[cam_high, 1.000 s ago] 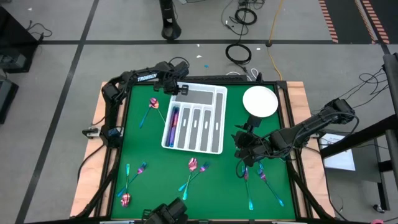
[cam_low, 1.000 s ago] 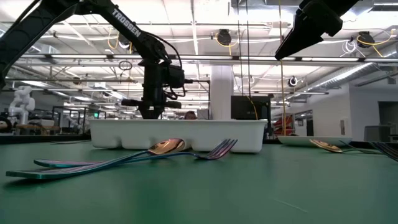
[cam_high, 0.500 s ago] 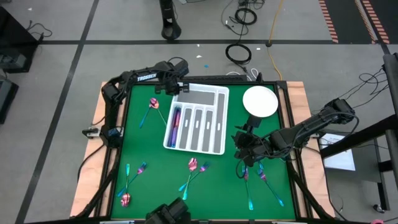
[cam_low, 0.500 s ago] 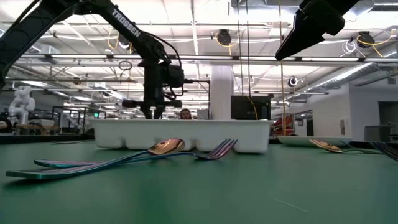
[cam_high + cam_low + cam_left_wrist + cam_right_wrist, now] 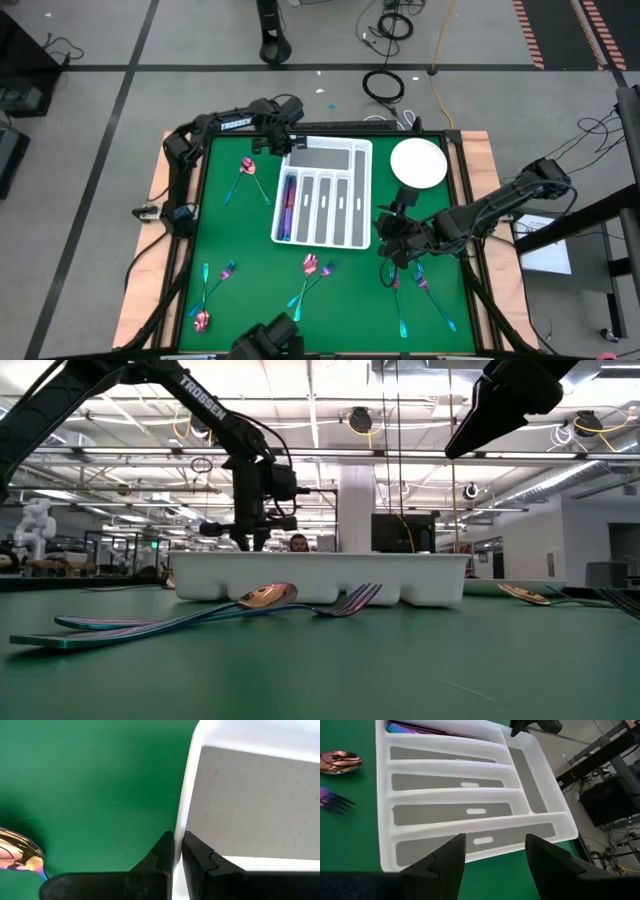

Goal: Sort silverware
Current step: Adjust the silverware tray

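Observation:
The white compartmented tray (image 5: 322, 195) lies on the green mat, with rainbow silverware (image 5: 286, 205) in its leftmost slot. More silverware lies on the mat: a spoon pair (image 5: 245, 172) left of the tray, a spoon (image 5: 268, 596) and a fork (image 5: 350, 598) near the near edge, and other pieces (image 5: 415, 290) near right. My left gripper (image 5: 283, 148) is shut on the tray's far-left corner. My right gripper (image 5: 395, 238) hangs open above the mat by the tray's near-right corner, and its wrist view looks over the tray (image 5: 470, 795). My left gripper (image 5: 178, 851) pinches the tray's upright side wall (image 5: 183, 810) at the far-left corner. One finger (image 5: 197, 854) stands inside the far compartment and one finger (image 5: 162, 854) outside over the mat. The fingers come from above, pointing down. The tray's bottom rests on the mat.
A round white plate (image 5: 418, 163) sits at the far right, close to the tray's far-right corner. The spoon pair lies between the tray and the left edge. Wooden borders frame the mat, and cables lie on the floor beyond the far edge.
My left gripper has moved toward the table's right edge, holding the tray's corner. The tray has slid right along the mat and turned slightly, so it now lies squarer to the table edges and closer to the plate and my right gripper.

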`<state>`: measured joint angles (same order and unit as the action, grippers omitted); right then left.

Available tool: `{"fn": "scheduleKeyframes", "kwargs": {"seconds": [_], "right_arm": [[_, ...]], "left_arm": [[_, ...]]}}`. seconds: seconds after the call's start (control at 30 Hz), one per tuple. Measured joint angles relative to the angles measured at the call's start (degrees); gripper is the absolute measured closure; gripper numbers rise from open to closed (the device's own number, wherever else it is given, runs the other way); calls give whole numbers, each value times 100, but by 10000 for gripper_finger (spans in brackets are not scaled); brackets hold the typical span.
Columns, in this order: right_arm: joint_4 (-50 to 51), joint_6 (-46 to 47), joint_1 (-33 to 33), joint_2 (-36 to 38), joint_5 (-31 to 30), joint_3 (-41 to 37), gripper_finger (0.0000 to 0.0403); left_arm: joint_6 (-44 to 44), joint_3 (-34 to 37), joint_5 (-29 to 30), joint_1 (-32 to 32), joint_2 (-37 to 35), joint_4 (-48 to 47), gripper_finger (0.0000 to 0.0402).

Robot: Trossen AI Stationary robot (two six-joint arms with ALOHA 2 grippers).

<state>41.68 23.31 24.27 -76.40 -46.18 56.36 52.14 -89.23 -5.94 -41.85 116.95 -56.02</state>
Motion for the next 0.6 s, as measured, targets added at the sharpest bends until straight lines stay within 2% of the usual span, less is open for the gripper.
{"fn": "scheduleKeyframes", "kwargs": {"seconds": [0.2,0.47,0.6], "right_arm": [[-25,135,26,0,9,0,209],[-25,215,177,0,9,0,209],[-35,210,210,0,-2,0,209]], "left_arm": [[-9,-2,42,-121,0,-64,381],[-203,-8,628,-292,0,-264,379],[-439,-2,783,-218,1,-34,357]]}}
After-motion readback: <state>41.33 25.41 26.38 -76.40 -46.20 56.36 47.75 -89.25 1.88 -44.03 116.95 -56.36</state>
